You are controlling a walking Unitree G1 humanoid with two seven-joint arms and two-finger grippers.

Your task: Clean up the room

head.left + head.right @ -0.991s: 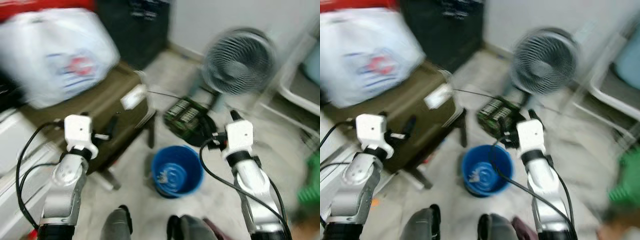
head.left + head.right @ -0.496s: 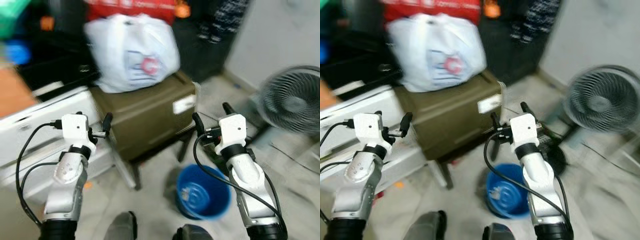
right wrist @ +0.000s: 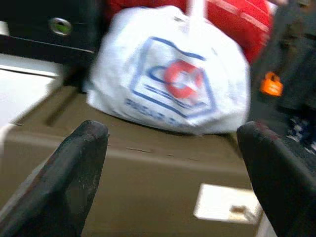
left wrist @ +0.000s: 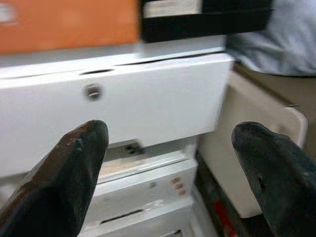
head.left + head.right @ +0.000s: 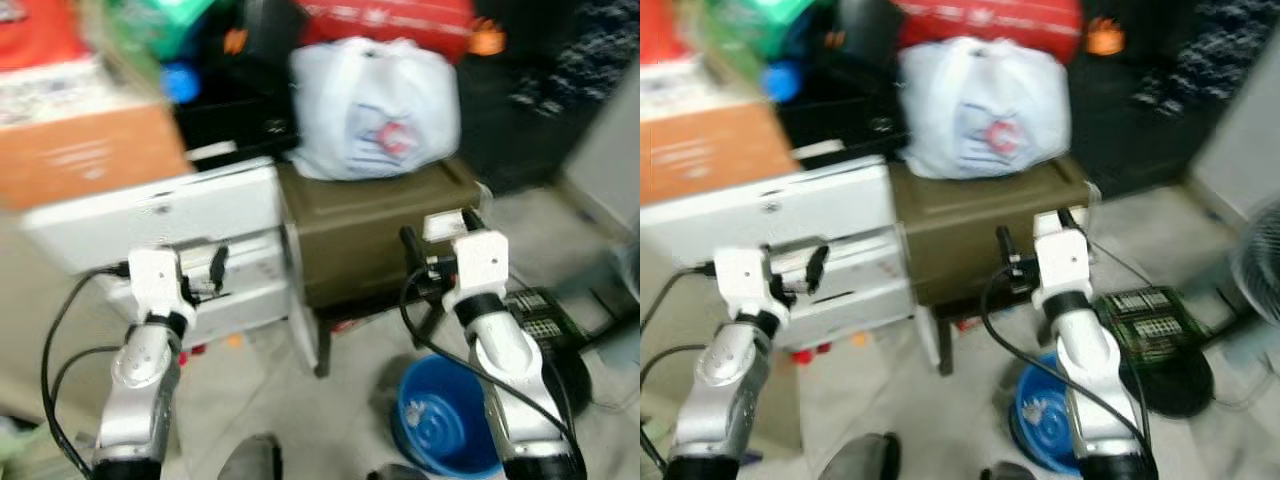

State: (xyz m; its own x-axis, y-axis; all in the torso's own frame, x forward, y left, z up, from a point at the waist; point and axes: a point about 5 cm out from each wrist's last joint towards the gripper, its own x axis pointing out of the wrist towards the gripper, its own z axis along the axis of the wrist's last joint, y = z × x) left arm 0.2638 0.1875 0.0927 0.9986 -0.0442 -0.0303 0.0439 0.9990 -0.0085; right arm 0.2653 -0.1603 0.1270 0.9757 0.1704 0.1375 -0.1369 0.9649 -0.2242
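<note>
Views blurred. Nearest, on the floor (image 5: 330, 400) at right: blue bucket (image 5: 440, 425), low, just beside the right arm's elbow, some small bits inside, too blurred to name. Right of it a green-and-black flat thing (image 5: 1150, 318) on a dark round base (image 5: 1175, 375).

Both arms raised forward, nothing held. Left pincer (image 4: 168, 182) spread wide, empty; fingers (image 4: 64, 173) frame the white drawer unit (image 5: 170, 240) ahead, not touching. Right pincer (image 3: 173, 182) also wide, empty; fingers (image 3: 64, 173) frame the olive box (image 5: 370, 235) and the bag on it, apart from both.

Middle ground: white drawer unit at left, its drawers partly pulled out, a small round knob on the top front. Small red and orange bits on the floor under it. Olive box directly right of it, sides touching or nearly so, a pale label (image 3: 224, 205) on its front at right.

On the box: white plastic bag (image 5: 375, 105), full, red-and-blue print. It lies ahead of the right pincer, slightly left and farther.

Farther: orange-brown carton (image 5: 80, 150) atop the drawer unit, black case (image 4: 207, 15) beside it, red bag (image 5: 990, 15) behind the white bag, dark clutter at far right.
</note>
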